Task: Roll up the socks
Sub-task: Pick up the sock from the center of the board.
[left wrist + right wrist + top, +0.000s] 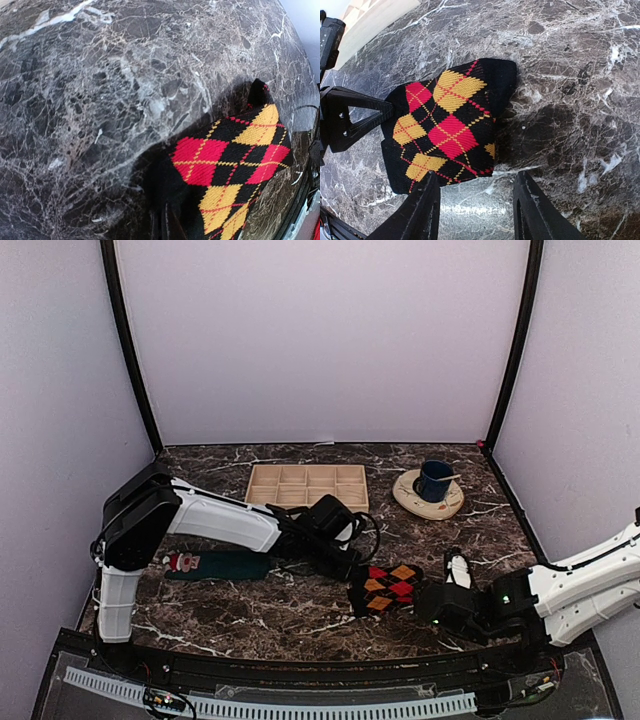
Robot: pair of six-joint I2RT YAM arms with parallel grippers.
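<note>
Our right gripper [476, 175] hangs with jaws apart beside the argyle sock [450, 125]; our left gripper [387, 109] clamps its edge. We judge rolling begins; next, curl that edge over.

The teal sock [225, 566] is partly covered by the left arm [220, 520]; the argyle sock [225, 160] is cut by the left wrist view's lower edge.

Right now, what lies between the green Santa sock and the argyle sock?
The top view shows the left arm reaching across that stretch. Its left gripper is shut on the edge of the argyle sock, just right of the Santa sock.
</note>
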